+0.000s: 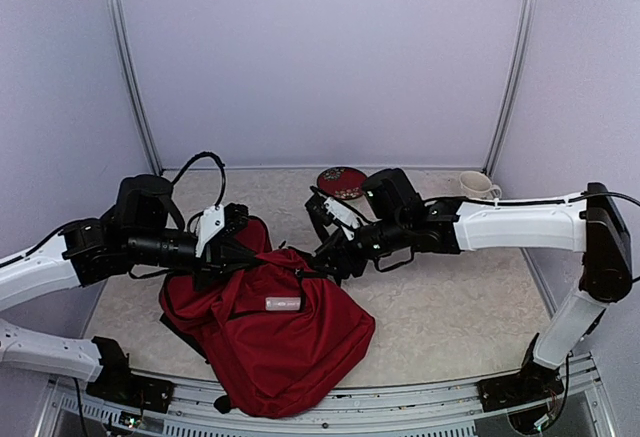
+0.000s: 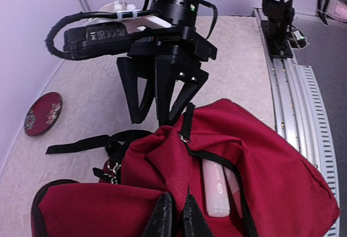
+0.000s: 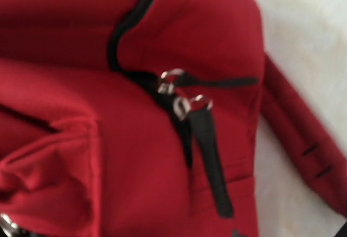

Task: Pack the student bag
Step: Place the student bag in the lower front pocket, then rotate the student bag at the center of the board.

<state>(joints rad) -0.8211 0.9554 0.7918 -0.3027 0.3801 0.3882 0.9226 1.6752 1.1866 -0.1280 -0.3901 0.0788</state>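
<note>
The student bag (image 1: 270, 337), dark red with black zips and straps, lies slumped at the table's near middle. My left gripper (image 2: 176, 215) is shut on a raised fold of the bag's red fabric (image 2: 173, 166) beside the zip opening; from above that gripper (image 1: 243, 249) sits at the bag's top left. A pale pink flat item (image 2: 217, 188) shows inside the open pocket. My right gripper (image 2: 157, 119) hovers just beyond the bag's top edge, fingers apart and nothing between them. The right wrist view shows two metal zip sliders (image 3: 181, 104) and a black pull tab (image 3: 211, 161); its own fingers are out of frame.
A small dark red patterned dish (image 1: 341, 181) lies at the back middle and a white mug (image 1: 478, 186) at the back right. Black bag straps (image 2: 81, 143) trail on the table (image 1: 460, 287). Walls close in the left, back and right.
</note>
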